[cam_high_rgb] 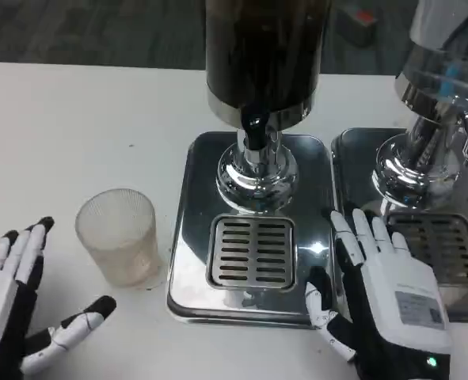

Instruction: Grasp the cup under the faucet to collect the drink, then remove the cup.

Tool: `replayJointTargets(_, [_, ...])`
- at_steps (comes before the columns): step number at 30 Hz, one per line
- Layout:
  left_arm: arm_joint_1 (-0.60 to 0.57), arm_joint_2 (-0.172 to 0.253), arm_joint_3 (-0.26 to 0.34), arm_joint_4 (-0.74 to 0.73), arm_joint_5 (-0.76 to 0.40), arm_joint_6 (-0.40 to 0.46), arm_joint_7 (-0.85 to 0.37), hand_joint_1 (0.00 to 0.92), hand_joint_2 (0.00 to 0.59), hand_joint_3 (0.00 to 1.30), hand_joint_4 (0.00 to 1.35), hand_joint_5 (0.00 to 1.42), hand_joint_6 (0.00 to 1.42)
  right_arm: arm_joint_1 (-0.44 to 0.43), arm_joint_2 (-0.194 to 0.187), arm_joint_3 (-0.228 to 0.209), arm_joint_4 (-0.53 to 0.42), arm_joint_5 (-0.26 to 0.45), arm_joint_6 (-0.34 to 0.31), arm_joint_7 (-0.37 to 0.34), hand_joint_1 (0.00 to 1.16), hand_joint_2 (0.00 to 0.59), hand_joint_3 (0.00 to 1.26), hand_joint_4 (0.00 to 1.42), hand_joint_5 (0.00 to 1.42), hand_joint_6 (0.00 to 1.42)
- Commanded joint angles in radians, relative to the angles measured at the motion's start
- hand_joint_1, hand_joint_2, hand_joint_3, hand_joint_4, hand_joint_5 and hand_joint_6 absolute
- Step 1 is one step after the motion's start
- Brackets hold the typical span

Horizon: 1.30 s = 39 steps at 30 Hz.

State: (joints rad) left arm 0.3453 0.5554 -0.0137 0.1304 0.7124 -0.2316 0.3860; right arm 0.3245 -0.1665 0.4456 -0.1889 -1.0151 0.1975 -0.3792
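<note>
Your left hand (8, 305) was spread wide, holding nothing — cup (119, 236) stood just beside it on the tabletop (75, 119). Your right hand (384, 297) was likewise unclenched and empty — resting at the drip tray (252, 252) edge.

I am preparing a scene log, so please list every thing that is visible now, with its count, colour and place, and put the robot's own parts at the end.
cup: one, frosted clear, upright on the table left of the drip tray, not under the faucet.
drink dispenser: one, dark tank on a chrome column, centre back.
faucet: one, black, below the tank.
drip tray: one, chrome base with a slotted grille, centre.
second dispenser: one, chrome with a clear tank, right edge, on its own tray.
table: one, white.
left hand: one, white and black, fingers apart, lower left, apart from the cup.
right hand: one, white and black, lower right, over the tray's right edge.
</note>
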Motion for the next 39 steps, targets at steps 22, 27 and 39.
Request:
replayJointTargets(22, [-0.324, -0.036, 0.023, 0.500, -0.375, -0.455, -0.157, 0.000, 0.000, 0.00, 0.00, 0.00, 0.00, 0.007, 0.036, -0.003, -0.009, -0.004, 0.044, 0.013, 0.40, 0.586, 0.10, 0.02, 0.04, 0.02])
replayJointTargets(27, [-0.360, -0.028, 0.003, 0.582, -0.364, -0.504, -0.168, 0.000, 0.000, 0.00, 0.00, 0.00, 0.00, 0.007, 0.037, -0.008, -0.011, 0.004, 0.044, 0.017, 0.41, 0.586, 0.10, 0.02, 0.06, 0.03])
replayJointTargets(39, [-0.446, -0.055, -0.063, 0.731, -0.327, -0.509, -0.150, 0.033, 0.000, 0.00, 0.00, 0.00, 0.00, 0.003, 0.040, -0.016, -0.010, 0.006, 0.045, 0.014, 0.41, 0.586, 0.10, 0.02, 0.07, 0.03])
